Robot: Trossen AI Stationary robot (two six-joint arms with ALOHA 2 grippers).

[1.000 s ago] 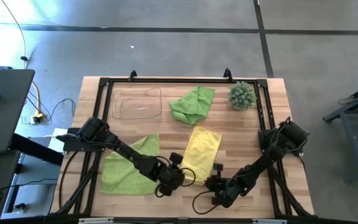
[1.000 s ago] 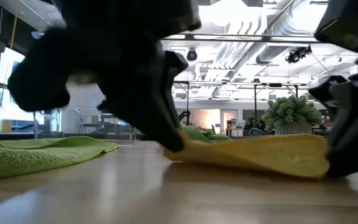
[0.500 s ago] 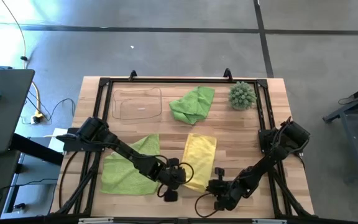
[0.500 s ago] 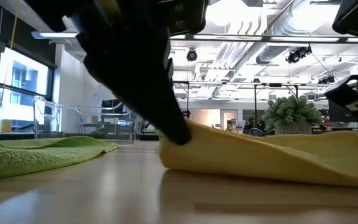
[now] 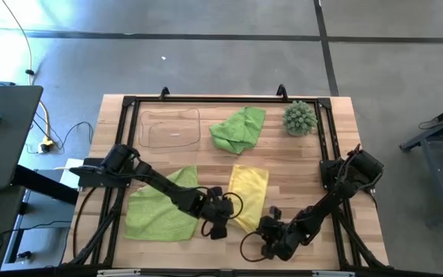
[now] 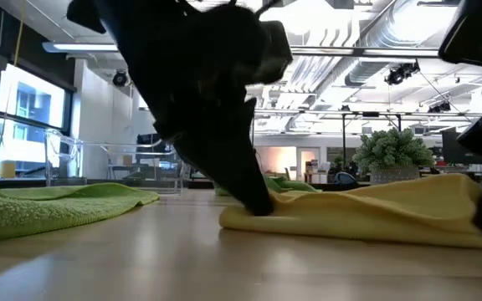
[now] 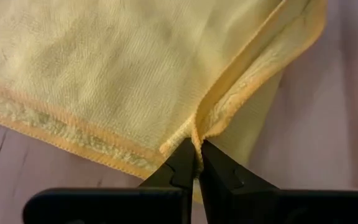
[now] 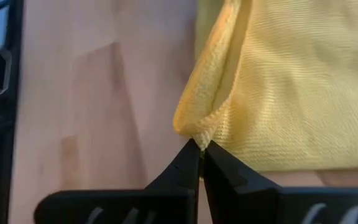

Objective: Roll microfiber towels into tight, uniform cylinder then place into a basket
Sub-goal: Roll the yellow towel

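The yellow microfiber towel (image 5: 249, 192) lies on the table's near middle, its near edge turned up into a low fold (image 6: 366, 213). My left gripper (image 5: 227, 213) is shut on its near left corner. My right gripper (image 5: 266, 223) is shut on its near right corner. One lime green towel (image 5: 160, 204) lies spread at the near left. Another lime green towel (image 5: 238, 128) sits crumpled at the far middle. The clear basket (image 5: 169, 127) stands at the far left. My left gripper pinches the yellow towel's near left corner (image 7: 194, 132) between its two fingertips, where the hemmed edge doubles over into a fold. The fingers slant down from the near left. The corner is raised slightly; the rest lies on the table. My right gripper pinches the yellow towel's near right corner (image 8: 199, 138) at its fingertips, on a folded edge of more than one layer. The fingers slant down from the near right. The corner stands a little above the wood, and the cloth beyond it rests on the table.
A spiky green ball plant (image 5: 299, 118) stands at the far right. A black frame (image 5: 206, 100) runs around the tabletop. Bare wood (image 5: 298, 165) lies between the yellow towel and the right frame.
Both grippers have stayed shut on the yellow towel's near corners and rolled their wrists. The towel's near edge rose and turned over toward the far side, then sank into a low fold. My left gripper has stayed about in place; the towel's far part has stayed flat.
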